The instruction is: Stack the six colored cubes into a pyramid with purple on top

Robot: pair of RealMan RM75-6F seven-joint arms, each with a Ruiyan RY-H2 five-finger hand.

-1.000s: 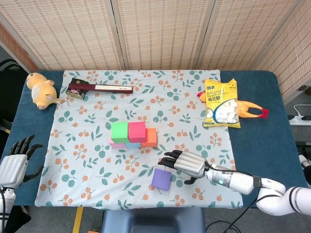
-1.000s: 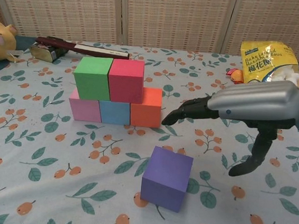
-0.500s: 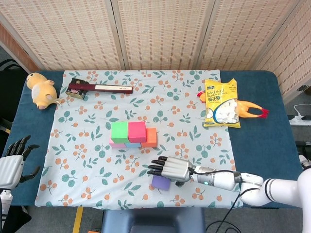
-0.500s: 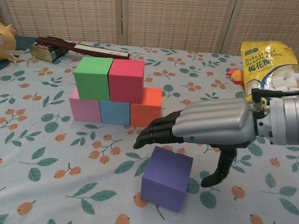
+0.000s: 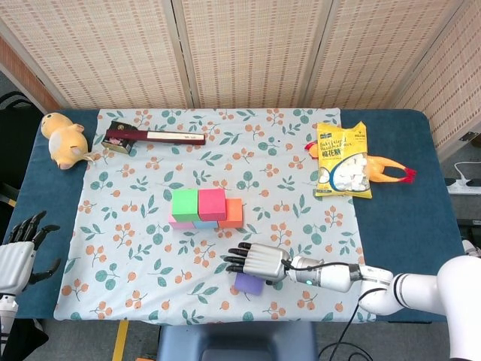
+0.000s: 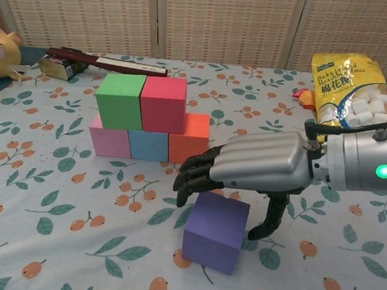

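Half the purple cube (image 5: 248, 283) hides beneath the right hand (image 5: 259, 262).

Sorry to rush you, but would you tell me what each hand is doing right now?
Left hand: open, holding nothing, at the table's near-left edge.
Right hand: open, fingers spread over the purple cube, not gripping it.

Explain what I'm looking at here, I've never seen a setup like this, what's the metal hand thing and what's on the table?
These are two cameras on one robot: one looks down from its head, one looks forward from its chest. The right robot hand hovers over a purple cube, fingers spread, not gripping it. The left robot hand waits open at the table edge. Five cubes are already stacked on the flowered cloth. Also there: a snack bag, a plush toy and a long dark box.
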